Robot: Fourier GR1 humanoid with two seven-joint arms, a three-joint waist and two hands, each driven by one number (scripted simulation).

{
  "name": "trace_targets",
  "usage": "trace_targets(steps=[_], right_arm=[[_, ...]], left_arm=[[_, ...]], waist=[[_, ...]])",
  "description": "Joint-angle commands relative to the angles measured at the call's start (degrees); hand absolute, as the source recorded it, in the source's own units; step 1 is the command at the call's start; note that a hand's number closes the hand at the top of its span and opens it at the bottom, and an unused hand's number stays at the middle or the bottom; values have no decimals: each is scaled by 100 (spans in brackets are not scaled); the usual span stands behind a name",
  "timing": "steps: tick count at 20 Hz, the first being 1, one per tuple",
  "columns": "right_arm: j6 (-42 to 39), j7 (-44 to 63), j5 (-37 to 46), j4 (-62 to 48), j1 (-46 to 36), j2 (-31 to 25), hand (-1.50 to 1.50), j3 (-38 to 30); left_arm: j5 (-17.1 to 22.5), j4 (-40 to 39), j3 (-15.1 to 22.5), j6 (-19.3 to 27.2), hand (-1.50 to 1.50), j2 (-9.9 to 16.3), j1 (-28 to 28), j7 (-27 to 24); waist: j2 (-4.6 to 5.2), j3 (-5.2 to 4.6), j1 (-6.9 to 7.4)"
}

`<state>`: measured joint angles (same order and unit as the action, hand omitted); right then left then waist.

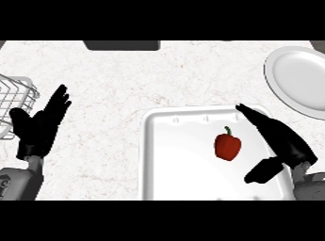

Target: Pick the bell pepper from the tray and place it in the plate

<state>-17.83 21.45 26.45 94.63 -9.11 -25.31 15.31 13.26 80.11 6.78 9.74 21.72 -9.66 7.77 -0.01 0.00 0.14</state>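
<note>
A red bell pepper (227, 146) with a green stem lies on the white tray (175, 160), right of the tray's middle. My right hand (280, 141) is over the tray's right side, just right of the pepper and apart from it, fingers straight and pointing away, thumb spread toward the near edge. The white plate (305, 82) rests at the far right of the counter with nothing on it. My left hand (39, 124) stays open at the left, fingers up, holding nothing.
A wire basket (5, 101) stands at the left edge, close to my left hand. A dark object (122, 45) sits at the counter's far edge. Bare speckled counter lies between the tray and the plate.
</note>
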Motion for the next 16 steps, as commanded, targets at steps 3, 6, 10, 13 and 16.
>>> trace_targets(steps=[3, 6, 10, 13, 16], right_arm=[[-23, -28, 626, -745, -317, 588, -150, 113], [-224, -112, 791, -550, -11, 566, -150, -20], [-70, -376, 1120, -1545, -702, 874, -150, -142], [58, -632, 1351, -1904, -757, 950, -150, -217], [-368, -91, 1477, -1222, -574, 1168, -150, -175]], left_arm=[[-119, 28, -275, -321, 0, -133, 143, -15], [-359, -439, -421, -407, 0, -354, -161, -165], [-460, 137, -479, -370, 0, -339, -34, 201], [-633, -289, -514, -526, 0, -541, 110, -423], [-642, -464, -832, -742, 0, -493, -136, -271]], waist=[[3, 1, 12], [2, 0, -19], [3, 2, 13], [7, 1, 10], [1, 0, -13]])
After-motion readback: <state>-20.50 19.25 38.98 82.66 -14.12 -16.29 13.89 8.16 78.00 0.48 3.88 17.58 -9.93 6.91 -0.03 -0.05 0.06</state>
